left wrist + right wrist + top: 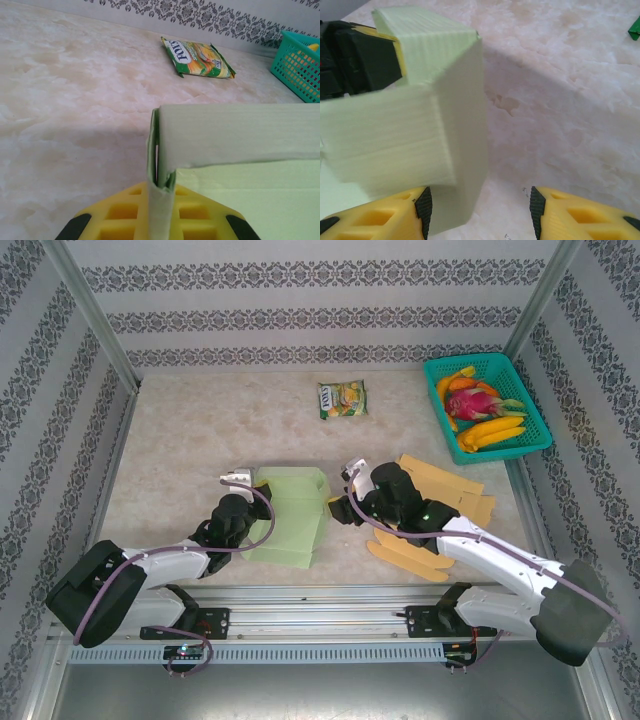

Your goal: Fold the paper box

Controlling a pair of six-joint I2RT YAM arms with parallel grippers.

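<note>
Top external view had the left hand pinched shut on the raised left wall of the green paper box, near the front edge of the worktop. The right hand was spread open at its right wall, gripping nothing. Folding looked partly done, with walls half up; bare worktop lay beyond, and brown card sheets crowded the right.

The pale green corrugated paper box stands half-folded on the marbled beige counter. The right claw gapes wide, one yellow finger just beside the box's near corner.
</note>
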